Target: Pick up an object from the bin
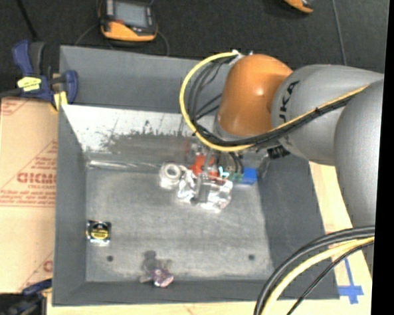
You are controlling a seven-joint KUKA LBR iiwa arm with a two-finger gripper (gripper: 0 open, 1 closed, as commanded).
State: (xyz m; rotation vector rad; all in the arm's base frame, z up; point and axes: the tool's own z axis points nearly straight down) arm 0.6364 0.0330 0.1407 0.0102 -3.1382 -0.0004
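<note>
My gripper [207, 175] reaches down from under the arm's wrist into the back middle of the bin. It stands right over a crumpled, shiny clear-and-silver thing [211, 199]. A small silver roll [170, 174] lies just to the left of that, touching or nearly touching it. A small blue block [248, 176] lies close on the right, partly hidden by the wrist. Whether anything is between the gripper's tips I cannot make out.
A small yellow-and-black tape measure [98, 231] lies near the bin's front left. A pale pink-purple scrap [157, 273] rests against the front wall. The arm and its cables cover the bin's back right.
</note>
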